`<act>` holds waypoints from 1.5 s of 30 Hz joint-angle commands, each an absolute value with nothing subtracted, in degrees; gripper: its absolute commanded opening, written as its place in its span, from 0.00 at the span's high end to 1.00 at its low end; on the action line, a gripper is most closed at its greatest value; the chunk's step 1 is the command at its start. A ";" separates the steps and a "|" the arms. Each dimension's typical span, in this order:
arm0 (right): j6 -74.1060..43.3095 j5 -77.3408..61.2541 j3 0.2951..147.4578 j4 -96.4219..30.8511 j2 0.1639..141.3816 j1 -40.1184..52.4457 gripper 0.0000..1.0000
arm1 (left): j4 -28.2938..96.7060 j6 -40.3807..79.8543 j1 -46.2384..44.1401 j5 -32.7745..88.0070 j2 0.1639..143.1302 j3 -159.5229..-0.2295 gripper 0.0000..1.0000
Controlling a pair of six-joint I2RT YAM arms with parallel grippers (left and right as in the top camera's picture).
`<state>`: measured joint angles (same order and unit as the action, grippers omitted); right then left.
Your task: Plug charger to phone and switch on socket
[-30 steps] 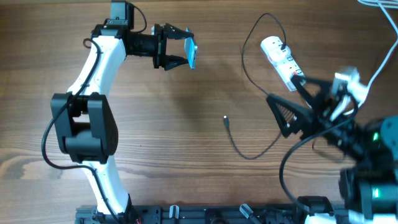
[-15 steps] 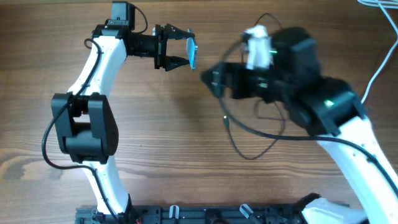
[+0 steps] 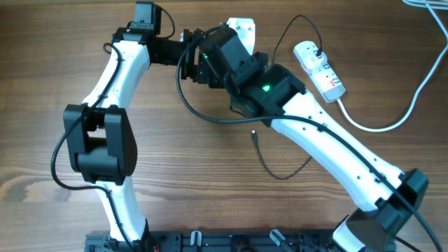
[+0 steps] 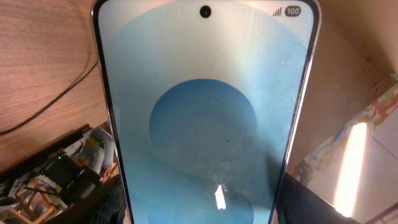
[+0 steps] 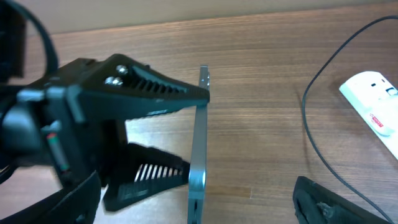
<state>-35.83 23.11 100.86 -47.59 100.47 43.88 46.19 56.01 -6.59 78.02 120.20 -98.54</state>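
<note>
My left gripper (image 5: 196,132) is shut on the phone (image 4: 205,124) and holds it off the table on its edge, teal-blue screen toward the left wrist camera. In the right wrist view the phone (image 5: 198,149) shows edge-on. My right gripper (image 5: 196,186) is open, one finger on each side of the phone's near end, not touching it. In the overhead view the right wrist (image 3: 224,59) hides the phone. The charger's connector tip (image 3: 254,136) lies loose on the table. Its black cable (image 3: 276,73) runs to a plug in the socket (image 3: 320,66), a white strip at the back right.
The socket's thick white cord (image 3: 392,124) loops off to the right edge. The right arm (image 3: 329,143) stretches diagonally across the table above the charger cable. The socket (image 5: 373,102) and cable (image 5: 309,124) show at the right of the right wrist view.
My right arm has swung from the right side, near the socket, across to the left, and its open gripper now straddles the phone. My left gripper has moved slightly right with the phone.
</note>
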 commanded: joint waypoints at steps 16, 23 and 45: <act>-38.74 25.67 101.56 -46.94 105.25 43.75 0.23 | 46.04 56.66 -7.03 82.50 117.86 -98.59 0.33; -38.76 26.15 101.56 -46.06 105.56 43.75 0.36 | 46.04 56.66 -7.03 82.50 117.86 -98.59 0.33; -37.69 25.69 101.56 -44.53 105.54 43.75 0.95 | 46.02 56.64 -7.03 82.43 117.86 -98.59 0.30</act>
<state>-37.69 25.15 100.86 -45.28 104.95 43.68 46.13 56.34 -6.70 79.40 120.20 -98.54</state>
